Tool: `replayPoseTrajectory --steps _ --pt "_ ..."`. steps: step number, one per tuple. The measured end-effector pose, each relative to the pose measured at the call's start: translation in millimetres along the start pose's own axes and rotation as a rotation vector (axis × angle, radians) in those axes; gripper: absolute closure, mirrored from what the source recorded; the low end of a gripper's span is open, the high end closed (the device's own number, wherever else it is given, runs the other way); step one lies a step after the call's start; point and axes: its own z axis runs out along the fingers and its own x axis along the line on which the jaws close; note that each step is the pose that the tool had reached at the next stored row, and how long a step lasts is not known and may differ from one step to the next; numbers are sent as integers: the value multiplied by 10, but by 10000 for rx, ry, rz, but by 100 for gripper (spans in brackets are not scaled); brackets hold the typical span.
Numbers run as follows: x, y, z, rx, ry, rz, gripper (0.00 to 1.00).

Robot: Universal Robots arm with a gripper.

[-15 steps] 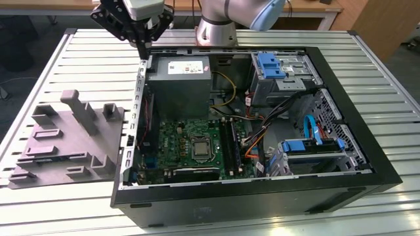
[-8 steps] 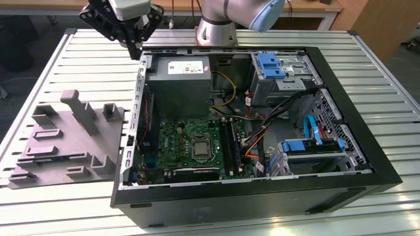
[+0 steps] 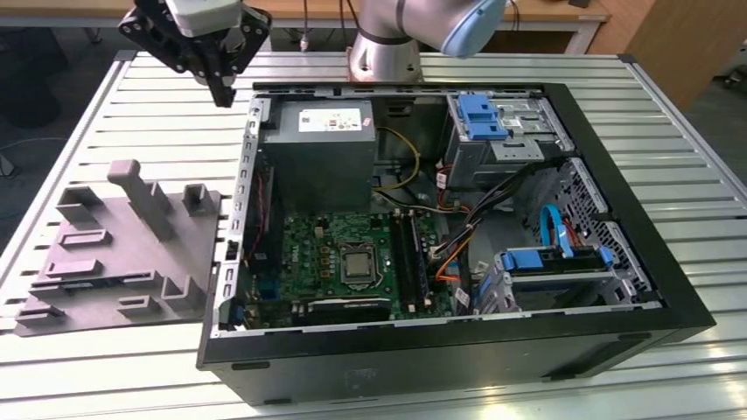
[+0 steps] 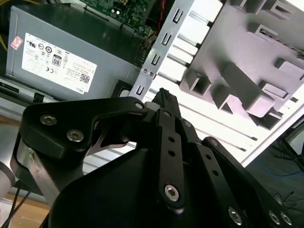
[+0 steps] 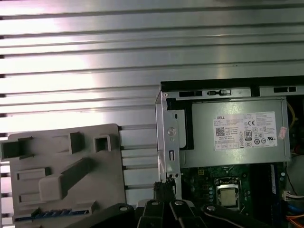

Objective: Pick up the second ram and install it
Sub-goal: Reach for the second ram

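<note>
Obscured, cropped and unresolved items: slatted table with open computer case.

Table: near edge and both near corners lie outside the exterior view. Robot arm: upper links cut by that view's top edge. Gripper: upper part likewise cropped; in both wrist views its black body runs off the frame, covering table slats and a corner of the case. Grey holder: cut by the first wrist view's edge. Thin blue-flecked strip along the holder's side: too small to identify. Memory slots on the motherboard: occupancy too small to tell. Power supply: hides the case floor beneath it.
</note>
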Motion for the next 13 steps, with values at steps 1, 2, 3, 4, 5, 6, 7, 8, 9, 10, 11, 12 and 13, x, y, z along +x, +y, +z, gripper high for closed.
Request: replayPoseTrajectory --steps 1,2,3,4,5,6,7,8,9,10,11,12,13 --pt "20 -1 0 0 0 0 89" --pt "41 -3 1 0 -1 0 89" --pt "61 -5 1 0 0 -1 89" --pt "82 -6 2 -1 -1 -1 89" --pt "105 -8 2 0 0 0 89" --pt "128 -10 2 0 0 1 89" --pt "154 -12 3 -1 -1 1 89" --pt "179 -14 3 -1 -1 1 89" --pt "203 -16 4 -1 -1 0 89" --pt "228 -18 5 -1 -1 0 89" --pt "254 -19 5 0 0 0 89" --pt "280 -22 6 0 0 -1 89" --pt "307 -24 7 0 -1 0 89"
